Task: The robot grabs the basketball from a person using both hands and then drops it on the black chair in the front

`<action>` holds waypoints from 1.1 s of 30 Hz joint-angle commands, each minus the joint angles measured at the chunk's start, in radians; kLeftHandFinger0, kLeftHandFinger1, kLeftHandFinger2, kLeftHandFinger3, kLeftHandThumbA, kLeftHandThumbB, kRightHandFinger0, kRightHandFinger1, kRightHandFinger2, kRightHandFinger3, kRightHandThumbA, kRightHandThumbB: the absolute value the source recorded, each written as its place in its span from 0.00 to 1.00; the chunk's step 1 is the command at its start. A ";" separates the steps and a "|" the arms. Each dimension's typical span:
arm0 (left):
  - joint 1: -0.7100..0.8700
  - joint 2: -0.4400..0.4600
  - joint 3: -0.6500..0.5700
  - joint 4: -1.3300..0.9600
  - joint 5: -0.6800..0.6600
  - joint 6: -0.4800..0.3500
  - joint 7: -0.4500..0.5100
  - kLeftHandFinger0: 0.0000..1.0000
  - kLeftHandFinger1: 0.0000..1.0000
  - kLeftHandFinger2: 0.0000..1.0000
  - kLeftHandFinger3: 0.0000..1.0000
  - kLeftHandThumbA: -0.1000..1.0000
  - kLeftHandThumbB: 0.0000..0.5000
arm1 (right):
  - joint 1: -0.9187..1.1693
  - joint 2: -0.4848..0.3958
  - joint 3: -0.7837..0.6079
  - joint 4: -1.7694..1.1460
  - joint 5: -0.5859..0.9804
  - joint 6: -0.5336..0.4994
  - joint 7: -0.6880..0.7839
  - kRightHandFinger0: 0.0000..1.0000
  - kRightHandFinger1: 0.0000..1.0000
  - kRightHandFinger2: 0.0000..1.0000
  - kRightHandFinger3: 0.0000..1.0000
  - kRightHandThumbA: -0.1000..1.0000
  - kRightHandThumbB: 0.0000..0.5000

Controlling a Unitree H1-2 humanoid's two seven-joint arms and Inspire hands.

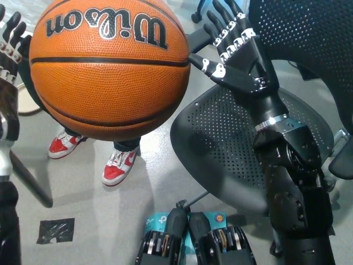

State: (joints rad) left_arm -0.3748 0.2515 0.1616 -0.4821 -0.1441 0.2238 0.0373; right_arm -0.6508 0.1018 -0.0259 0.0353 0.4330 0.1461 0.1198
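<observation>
Your right hand [236, 52] is up at the ball's right side, palm facing the ball, fingers spread and holding nothing. The thumb tip sits right at the ball's edge; contact or a thin gap, I cannot tell from this angle. The black forearm runs down from it to the lower right, crossing over the chair seat.

Your left hand [10, 47] shows only as a strip at the picture's left edge, just beside the ball's left side. Fingertips point up, and the ball and the frame edge cut off most of it, so whether it is spread or curled cannot be told. It looks close to the ball, maybe touching.

The basketball [109, 66] fills the upper left, orange with the black Wilson lettering upside down along its top. It hangs in the air between your two hands, above the floor and not over the chair. What holds it up is hidden behind it.

A person stands behind and under the ball: dark trouser legs and red-and-white sneakers [118, 167] on the grey floor.

The black chair [220, 149] sits right of the ball, its perforated seat bare, mesh backrest at upper right, armrest reaching toward the ball.

A beige disc [25, 105] lies on the floor at left, partly hidden.
</observation>
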 commanded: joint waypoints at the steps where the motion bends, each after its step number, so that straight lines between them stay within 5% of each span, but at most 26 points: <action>1: -0.015 0.003 -0.010 0.005 0.027 -0.030 -0.012 1.00 1.00 1.00 1.00 1.00 0.40 | -0.033 0.024 -0.025 -0.051 0.135 0.039 0.060 1.00 1.00 1.00 1.00 1.00 0.79; 14: -0.009 -0.016 -0.022 0.011 0.012 -0.042 -0.026 1.00 1.00 1.00 1.00 1.00 0.38 | -0.046 0.106 -0.107 -0.117 0.473 0.238 0.051 1.00 1.00 1.00 1.00 1.00 0.88; 20: -0.007 -0.025 -0.031 0.003 0.008 -0.043 -0.030 1.00 1.00 1.00 1.00 1.00 0.39 | -0.029 0.057 -0.014 -0.018 0.260 0.109 0.149 1.00 1.00 1.00 1.00 1.00 0.83; 28: -0.008 -0.031 -0.038 -0.019 -0.001 -0.047 -0.037 1.00 1.00 1.00 1.00 1.00 0.38 | -0.036 0.004 0.127 0.094 -0.058 -0.053 0.060 1.00 1.00 1.00 1.00 1.00 0.81; 33: -0.019 -0.053 -0.055 -0.017 0.016 -0.031 -0.028 1.00 1.00 1.00 1.00 1.00 0.41 | -0.059 0.001 0.199 0.159 -0.230 -0.136 -0.002 1.00 1.00 1.00 1.00 1.00 0.66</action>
State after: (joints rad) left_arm -0.3630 0.2127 0.1348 -0.4615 -0.1303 0.2153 0.0315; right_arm -0.6484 0.0874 0.0716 0.1473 0.4741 0.1431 0.1631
